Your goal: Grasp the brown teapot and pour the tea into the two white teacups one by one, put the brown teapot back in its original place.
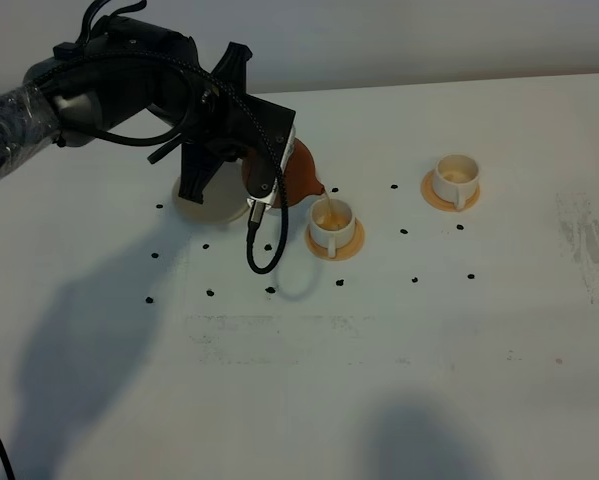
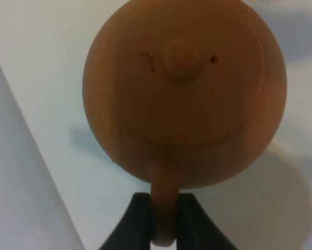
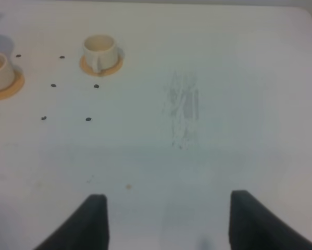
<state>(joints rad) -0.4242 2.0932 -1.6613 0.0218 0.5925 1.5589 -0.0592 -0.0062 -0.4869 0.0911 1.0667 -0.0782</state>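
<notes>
Robot arm tips a brown teapot (image 1: 301, 172) over a white teacup (image 1: 331, 222) on a white table (image 1: 279, 400).
Upper left of the high view, the left gripper (image 2: 163, 219) pinches the teapot's handle. The right gripper (image 3: 166, 219) is spread wide and empty. The cream saucer (image 1: 194, 205) sits bare left of the pot, and the second teacup (image 1: 456, 180) is upper right. Tea (image 1: 323, 207) seems to stream from the spout.

Black left end effector (image 2: 165, 203); black arm (image 1: 129, 75) with looped braided cable (image 1: 263, 271).
</notes>
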